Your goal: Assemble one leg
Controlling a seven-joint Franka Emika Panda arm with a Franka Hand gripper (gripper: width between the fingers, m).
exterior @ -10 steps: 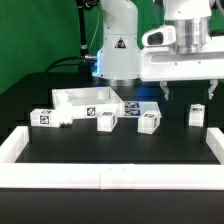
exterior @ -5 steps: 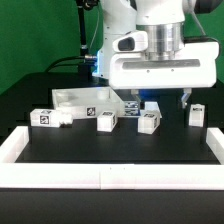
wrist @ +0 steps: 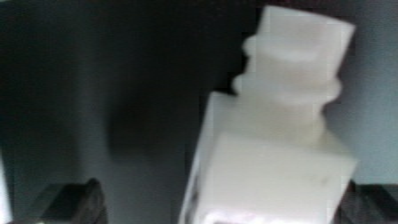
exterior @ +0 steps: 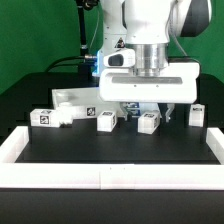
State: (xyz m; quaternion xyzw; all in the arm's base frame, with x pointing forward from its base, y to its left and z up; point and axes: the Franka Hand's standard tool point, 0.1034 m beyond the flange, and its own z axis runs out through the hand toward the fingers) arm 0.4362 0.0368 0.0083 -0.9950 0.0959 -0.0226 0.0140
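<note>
The gripper (exterior: pixel 150 112) hangs low over the black table (exterior: pixel 100 155), its jaws apart. One dark finger stands on each side of a single leg (exterior: pixel 149 122) without visibly touching it. In the wrist view the two fingertips (wrist: pixel 71 198) show as dark blurs, the left one well out from that leg (wrist: pixel 276 140), the right one close beside it. The leg looks like a smooth white plastic block that narrows into a short, stepped round peg.

The largest loose part is one flat white tray-like panel (exterior: pixel 85 99) with raised walls, lying behind the row of legs, toward the exterior view's left. A low white border (exterior: pixel 20 146) with square edges frames the matte table.

Four legs are in sight, all small, stubby and white, each with a black-and-white square tag. One is under the gripper, a second (exterior: pixel 106 121) just beside it toward the exterior view's left, a third (exterior: pixel 43 117) farther left, and a fourth (exterior: pixel 196 114) on the exterior view's right.
</note>
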